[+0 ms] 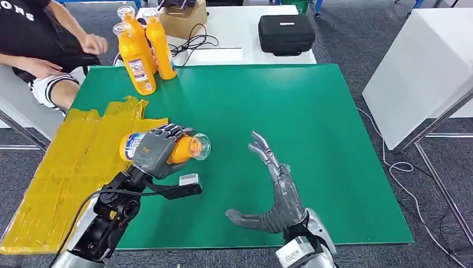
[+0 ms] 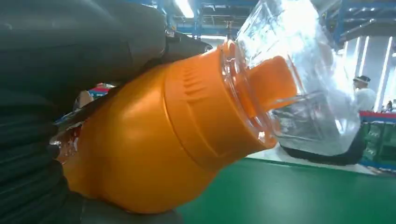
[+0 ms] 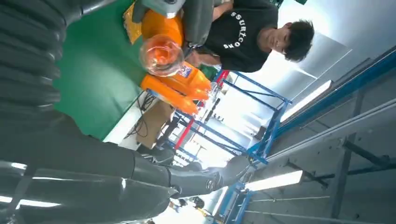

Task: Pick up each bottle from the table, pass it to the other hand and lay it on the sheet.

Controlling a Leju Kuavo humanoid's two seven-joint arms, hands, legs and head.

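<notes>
Lower left, the left hand [image 1: 159, 149] grips an orange bottle [image 1: 189, 148] near the yellow sheet [image 1: 67, 167]; the right hand [image 1: 273, 190] is spread, three bottles [image 1: 142, 50] wait upper left.

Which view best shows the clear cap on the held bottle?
The left wrist view: the clear cap sits close, showing the orange spout inside. The head view shows it small beside the left hand. The right wrist view shows it end-on, partly blurred.
</notes>
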